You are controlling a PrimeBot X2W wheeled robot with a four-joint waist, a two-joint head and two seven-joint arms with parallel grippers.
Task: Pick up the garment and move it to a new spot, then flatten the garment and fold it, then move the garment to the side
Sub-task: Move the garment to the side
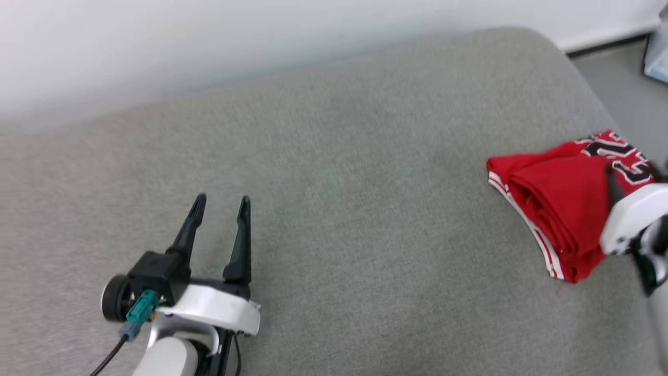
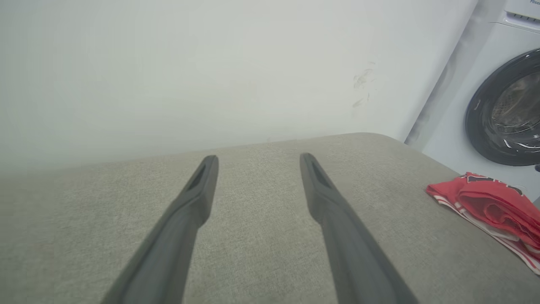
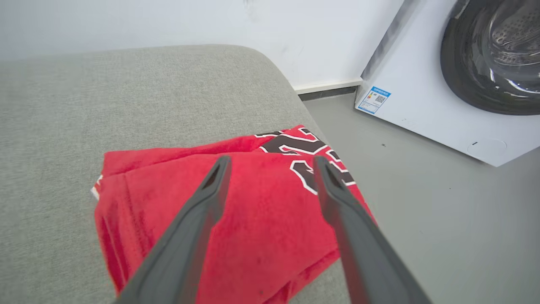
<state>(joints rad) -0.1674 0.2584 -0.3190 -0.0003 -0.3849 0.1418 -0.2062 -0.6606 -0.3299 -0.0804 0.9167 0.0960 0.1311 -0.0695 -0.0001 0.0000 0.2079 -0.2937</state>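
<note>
The garment (image 1: 558, 203) – a red jersey folded into a compact, layered bundle – lies at about 3 o'clock in the head view, close to the right edge of a grey upholstered cushion (image 1: 365, 209). Red-and-white striped trim runs along its 7 o'clock edge, and black, white-edged lettering shows on the top layer toward 1 o'clock; the characters are only partly readable. In the right wrist view the right gripper (image 3: 271, 159) hangs over the garment (image 3: 253, 219) with its two dark fingers spread apart and no cloth caught between them – whether they touch the fabric cannot be told. The left gripper (image 1: 222, 201), at 7 o'clock in the head view, is likewise spread wide and empty above bare cushion, well apart from the jersey. A white washing machine (image 3: 443, 84) stands on the grey floor (image 3: 443, 211) beyond the cushion's corner.
</note>
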